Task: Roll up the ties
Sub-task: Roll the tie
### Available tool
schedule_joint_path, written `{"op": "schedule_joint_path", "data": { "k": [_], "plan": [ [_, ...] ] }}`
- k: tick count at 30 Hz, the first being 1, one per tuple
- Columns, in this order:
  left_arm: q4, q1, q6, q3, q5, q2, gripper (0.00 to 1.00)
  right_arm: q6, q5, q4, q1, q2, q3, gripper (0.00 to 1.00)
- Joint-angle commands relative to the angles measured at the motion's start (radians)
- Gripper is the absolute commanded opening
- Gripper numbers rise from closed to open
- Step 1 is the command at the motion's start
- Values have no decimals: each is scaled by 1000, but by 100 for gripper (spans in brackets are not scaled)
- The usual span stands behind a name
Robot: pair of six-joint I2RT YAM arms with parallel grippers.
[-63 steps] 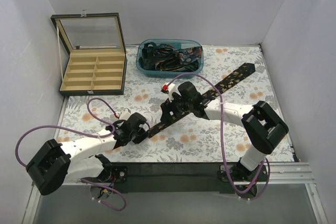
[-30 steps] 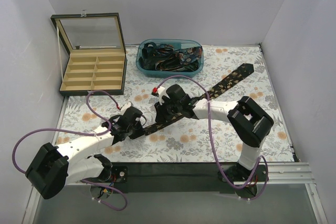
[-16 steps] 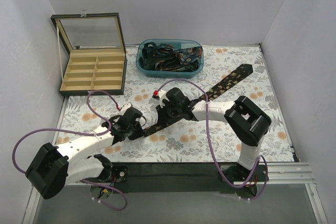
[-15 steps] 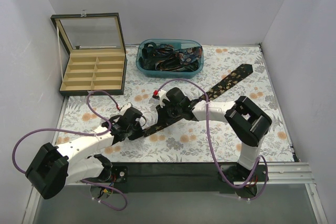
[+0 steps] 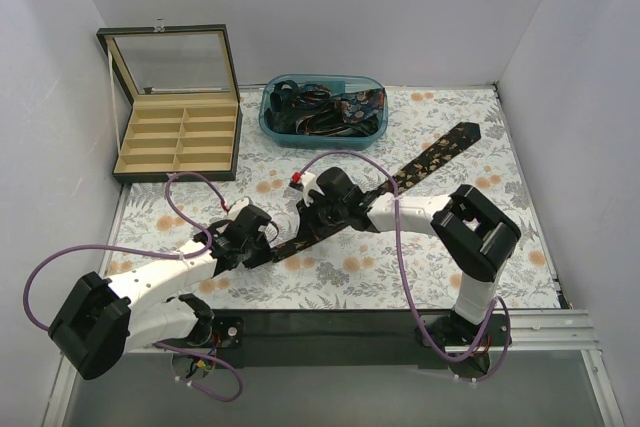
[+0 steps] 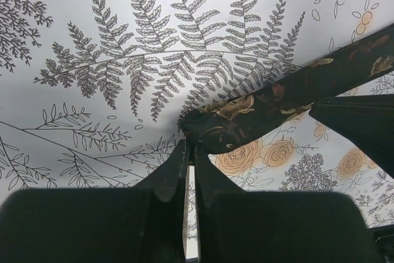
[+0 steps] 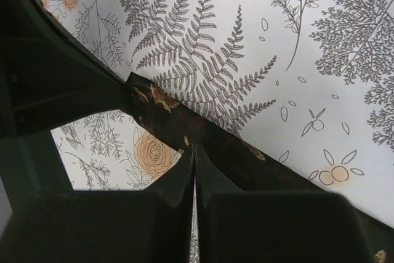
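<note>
One dark tie [image 5: 420, 162] with orange-gold flecks lies diagonally on the floral cloth, its wide end at the far right. My left gripper [image 5: 266, 247] is shut on the tie's narrow end, and in the left wrist view the fingertips [image 6: 189, 147] pinch the tip of the tie [image 6: 277, 97]. My right gripper [image 5: 306, 228] sits a short way up the same tie, next to the left one. In the right wrist view its jaws [image 7: 194, 149] are closed on the near edge of the tie [image 7: 172, 121]. More ties [image 5: 330, 107] lie tangled in a bin.
The teal plastic bin [image 5: 322, 134] stands at the back centre. A compartment box [image 5: 178, 142] with its glass lid raised sits at the back left. Purple cables [image 5: 190, 192] loop over the arms. White walls close in three sides.
My right gripper has slid left down the tie toward the left gripper and closed on it. The left gripper has kept its grip and barely moved.
</note>
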Motion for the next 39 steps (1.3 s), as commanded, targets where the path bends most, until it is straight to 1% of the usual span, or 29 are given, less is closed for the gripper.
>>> {"op": "schedule_joint_path", "data": {
  "k": [1, 2, 14, 17, 22, 28, 33, 36, 39],
  "plan": [
    [-16, 6, 7, 24, -23, -9, 0, 15, -39, 49, 11, 17, -16, 3],
    [-16, 6, 6, 25, -22, -7, 0, 14, -44, 54, 11, 25, -17, 1],
    [-62, 6, 15, 56, -40, -22, 0, 35, -53, 91, 13, 88, -40, 1],
    [-86, 6, 13, 84, -43, -36, 0, 35, -58, 92, 11, 92, -46, 1],
    [-92, 6, 26, 168, -8, -41, 0, 40, -70, 100, 11, 92, -51, 1],
    [-30, 6, 38, 238, 49, 1, 0, 52, -75, 127, 13, 84, -57, 1],
    [43, 5, 36, 239, 112, 60, 1, 65, -82, 155, 13, 72, -69, 1],
    [59, 5, 38, 239, 103, 86, 1, 71, -76, 178, 11, 58, -80, 1],
    [46, 5, 44, 237, 78, 80, 1, 66, -61, 178, 5, 13, -94, 1]
  ]
}}
